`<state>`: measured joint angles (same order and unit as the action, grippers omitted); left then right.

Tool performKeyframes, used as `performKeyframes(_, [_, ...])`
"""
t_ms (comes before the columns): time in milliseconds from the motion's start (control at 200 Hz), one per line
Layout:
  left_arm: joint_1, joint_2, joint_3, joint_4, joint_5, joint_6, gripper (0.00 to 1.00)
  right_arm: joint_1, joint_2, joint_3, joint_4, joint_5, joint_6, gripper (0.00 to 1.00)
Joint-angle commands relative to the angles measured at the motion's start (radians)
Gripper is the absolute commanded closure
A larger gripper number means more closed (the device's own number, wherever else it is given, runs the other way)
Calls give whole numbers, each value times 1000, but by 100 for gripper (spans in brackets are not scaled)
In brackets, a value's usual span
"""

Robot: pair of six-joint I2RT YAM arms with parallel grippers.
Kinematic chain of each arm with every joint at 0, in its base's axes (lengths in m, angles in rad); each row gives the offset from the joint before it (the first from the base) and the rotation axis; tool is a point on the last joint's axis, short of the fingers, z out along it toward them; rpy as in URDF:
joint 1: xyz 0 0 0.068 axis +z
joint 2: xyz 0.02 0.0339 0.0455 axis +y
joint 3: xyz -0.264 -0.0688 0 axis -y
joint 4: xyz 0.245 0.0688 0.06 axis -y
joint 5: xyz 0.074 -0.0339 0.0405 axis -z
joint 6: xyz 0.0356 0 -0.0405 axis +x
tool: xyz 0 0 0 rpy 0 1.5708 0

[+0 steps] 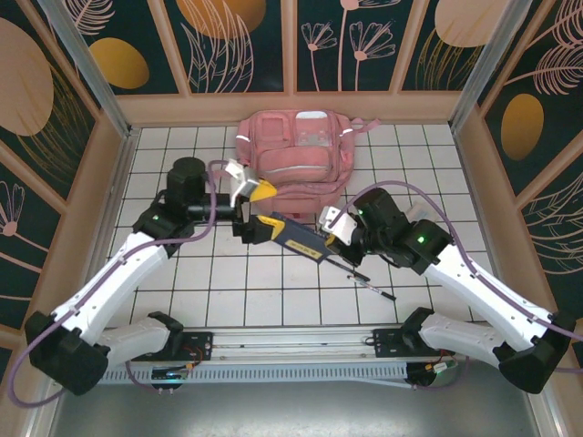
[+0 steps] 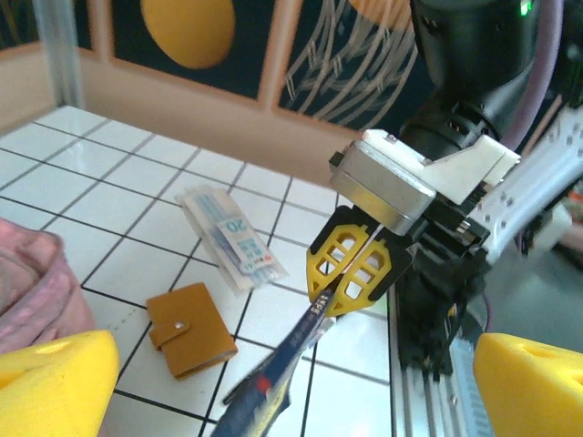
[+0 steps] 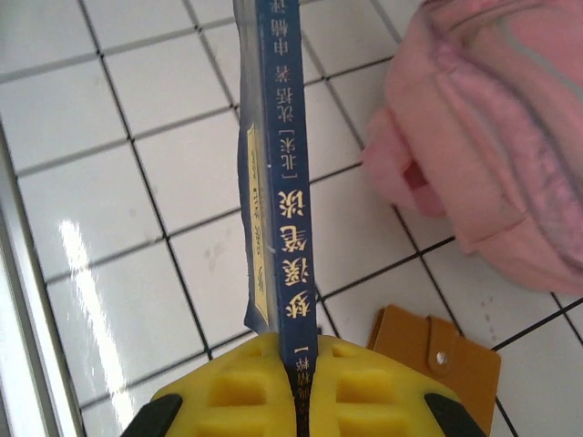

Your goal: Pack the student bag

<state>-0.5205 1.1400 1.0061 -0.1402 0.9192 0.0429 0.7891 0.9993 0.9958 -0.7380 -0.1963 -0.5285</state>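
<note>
Centrally against the far wall lies the large soft pink fabric backpack [image 1: 293,150], its contents hidden. The right gripper [image 3: 296,364] clamps a slim dark-blue paperback book [image 1: 290,236] by one end; the left gripper [image 1: 253,214] stands wide at the other. A white tiled tabletop [image 1: 182,273] sits inside dark leaf-patterned wall panels [image 1: 232,41].

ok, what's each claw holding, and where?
Right claw is shut on the blue book, pinching one end of its spine. Left claw is open, gripping nothing.
</note>
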Motion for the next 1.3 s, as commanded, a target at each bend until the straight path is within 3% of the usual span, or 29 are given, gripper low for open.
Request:
performKeyframes(0, [-56,51,48,-83,-32,185,3,15,-25,-19,-42,-16,-96,100])
performKeyframes(200, [-173,182,136,-336,-198,445,8,16,-33,-17,-46,-32,-112,100])
performKeyframes(295, [-194,214,150,-382,-238,510,16,18,-34,-12,-58,-33,-130,100])
performKeyframes(420, [-203,218,145,-427,-213,629,40,15,-44,-16,-54,-25,-134,100])
performKeyframes(560, [-211,229,149,-475,-282,694,66,15,-50,-8,-44,-34,-128,100])
performKeyframes(651, [-212,250,179,-528,-309,748,100,15,-57,-6,-27,-22,-130,100])
performKeyframes(686, [-213,255,195,-545,-314,761,100,15,-63,-8,-15,-11,-131,100])
performKeyframes(741, [-212,255,213,-544,-310,744,100,12,-78,-16,16,21,-119,85])
performKeyframes(781, [-212,247,218,-516,-302,713,100,5,-97,-27,50,42,-103,72])
performKeyframes(861, [-211,226,211,-411,-282,605,100,-19,-156,-57,158,70,-41,58])
performKeyframes(1021, [-211,215,222,-147,-301,233,100,-90,-318,-147,477,147,170,27])
performKeyframes(1146, [-210,198,194,114,-488,-197,100,-113,-355,-164,592,326,449,10])
performKeyframes(1236, [-210,173,161,202,-776,-548,100,-114,-337,-141,561,450,662,8])
performKeyframes(1296, [-208,163,150,216,-859,-677,100,-117,-320,-129,523,472,793,8])
